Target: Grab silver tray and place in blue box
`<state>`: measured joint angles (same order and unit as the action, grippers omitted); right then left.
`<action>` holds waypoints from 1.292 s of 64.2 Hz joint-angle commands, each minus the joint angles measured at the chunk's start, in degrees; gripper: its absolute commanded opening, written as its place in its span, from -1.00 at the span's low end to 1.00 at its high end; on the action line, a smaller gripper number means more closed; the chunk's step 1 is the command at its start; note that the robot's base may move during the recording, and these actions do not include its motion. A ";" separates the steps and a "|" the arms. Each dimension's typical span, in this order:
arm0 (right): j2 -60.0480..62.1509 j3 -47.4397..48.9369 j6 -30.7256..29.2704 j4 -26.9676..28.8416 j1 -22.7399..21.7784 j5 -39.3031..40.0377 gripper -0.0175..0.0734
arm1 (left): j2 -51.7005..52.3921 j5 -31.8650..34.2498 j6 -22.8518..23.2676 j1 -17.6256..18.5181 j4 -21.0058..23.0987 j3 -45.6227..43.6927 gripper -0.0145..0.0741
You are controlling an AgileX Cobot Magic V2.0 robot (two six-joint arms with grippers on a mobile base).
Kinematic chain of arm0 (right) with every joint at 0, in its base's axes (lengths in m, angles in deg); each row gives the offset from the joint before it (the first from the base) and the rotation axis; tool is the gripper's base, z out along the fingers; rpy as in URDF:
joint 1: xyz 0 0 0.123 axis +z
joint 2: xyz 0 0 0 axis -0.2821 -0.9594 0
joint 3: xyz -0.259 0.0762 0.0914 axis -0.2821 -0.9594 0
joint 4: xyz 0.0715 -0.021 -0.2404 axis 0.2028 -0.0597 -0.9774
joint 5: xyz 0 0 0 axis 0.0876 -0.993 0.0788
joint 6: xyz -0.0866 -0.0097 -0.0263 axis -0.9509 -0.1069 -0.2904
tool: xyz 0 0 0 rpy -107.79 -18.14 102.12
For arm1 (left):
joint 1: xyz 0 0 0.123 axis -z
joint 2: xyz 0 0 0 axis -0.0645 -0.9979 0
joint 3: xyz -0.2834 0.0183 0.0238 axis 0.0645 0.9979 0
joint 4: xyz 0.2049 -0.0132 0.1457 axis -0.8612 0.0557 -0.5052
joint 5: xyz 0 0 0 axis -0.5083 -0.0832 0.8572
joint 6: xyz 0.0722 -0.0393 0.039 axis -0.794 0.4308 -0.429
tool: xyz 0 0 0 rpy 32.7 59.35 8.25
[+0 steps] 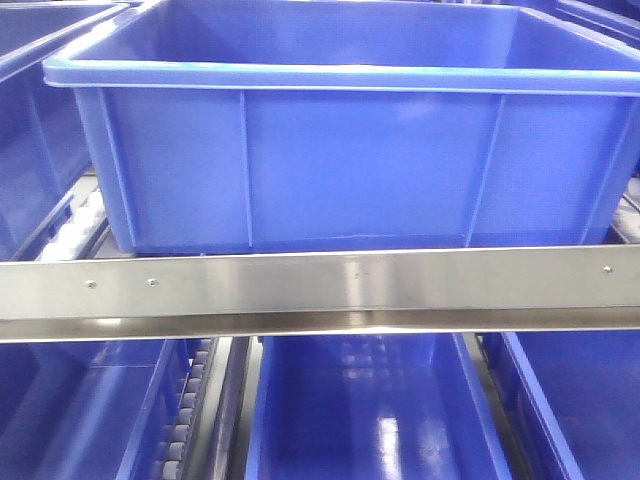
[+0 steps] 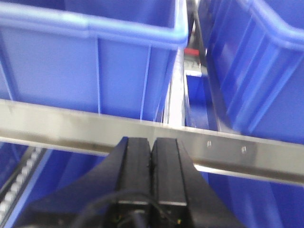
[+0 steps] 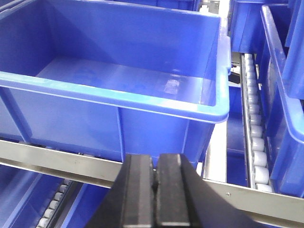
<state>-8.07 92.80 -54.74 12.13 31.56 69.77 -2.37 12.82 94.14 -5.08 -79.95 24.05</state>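
The large, deep blue plastic box (image 1: pixel 350 150) with a thick lipped rim is seen side-on in the front-facing view, filling the upper half of the frame above a brushed steel rail (image 1: pixel 320 285) that runs from 9 o'clock to 3 o'clock. Its interior floor is hidden there; only the right wrist view looks down into the blue box (image 3: pixel 118 76), where a bare, glossy floor is shown. Its long axis runs parallel to the rail, and faint vertical ribs mark its smooth front wall. Grey conveyor rollers (image 3: pixel 254 128) are revealed at 3 o'clock in the right wrist view. Further blue crates (image 1: pixel 370 420) on a lower level are shown at 6 o'clock in the front-facing view.

The shiny silver tray cannot be found in any view.

The left gripper (image 2: pixel 152 142), at 6 o'clock in its own view, is seen with black fingers (image 2: pixel 135 171) pressed together before the rail. The right gripper (image 3: pixel 154 159) is likewise seen with fingers (image 3: pixel 171 190) pressed together, empty, just below the box's front wall. Neither gripper is caught by the front-facing view.
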 commanded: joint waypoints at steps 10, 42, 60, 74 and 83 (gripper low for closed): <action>-0.33 1.65 -0.58 -0.71 -0.19 4.78 -0.49 | 1.12 4.11 -0.11 0.02 0.56 -0.16 -0.89; -0.32 1.56 -0.67 -1.57 -0.51 4.80 -0.49 | 1.12 4.11 -0.11 0.02 0.56 -0.16 -0.89; 5.15 -7.27 -8.64 6.57 -14.07 9.62 -0.49 | 1.12 4.11 -0.11 0.02 0.56 -0.16 -0.89; 17.32 -20.75 -8.64 7.92 -17.63 13.45 -0.49 | 1.12 4.11 -0.11 0.02 0.56 -0.16 -0.89; 20.22 -22.82 -8.64 7.92 -17.69 10.26 -0.49 | 1.12 4.11 -0.11 0.02 0.56 -0.16 -0.89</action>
<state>11.15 70.37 -62.67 19.98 14.41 75.96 -2.37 12.21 94.03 -5.08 -79.85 24.05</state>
